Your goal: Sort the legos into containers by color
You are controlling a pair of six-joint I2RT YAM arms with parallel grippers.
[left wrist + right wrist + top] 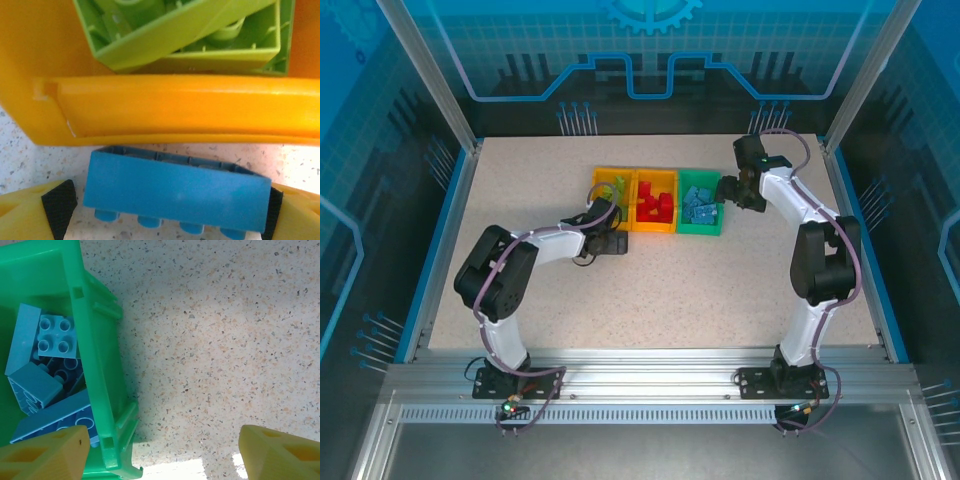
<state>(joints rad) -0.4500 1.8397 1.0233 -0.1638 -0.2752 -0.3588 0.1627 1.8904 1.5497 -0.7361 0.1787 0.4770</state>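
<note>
A light blue lego (175,192) lies on its side on the table just in front of the left orange-yellow container (175,107), which holds lime green legos (190,30). My left gripper (165,210) is open, with one black pad (57,205) a sliver off the brick's left end and the other at its right end. From above, the left gripper (604,228) sits at that container's (603,176) front. My right gripper (165,455) is open astride the right wall of the green container (100,365), which holds light blue legos (47,370).
The three containers stand side by side at mid-table. The middle orange-yellow one (653,229) holds red legos (658,203), and the green one (700,230) is on the right, with the right gripper (728,190) beside it. Aluminium frame rails border the table.
</note>
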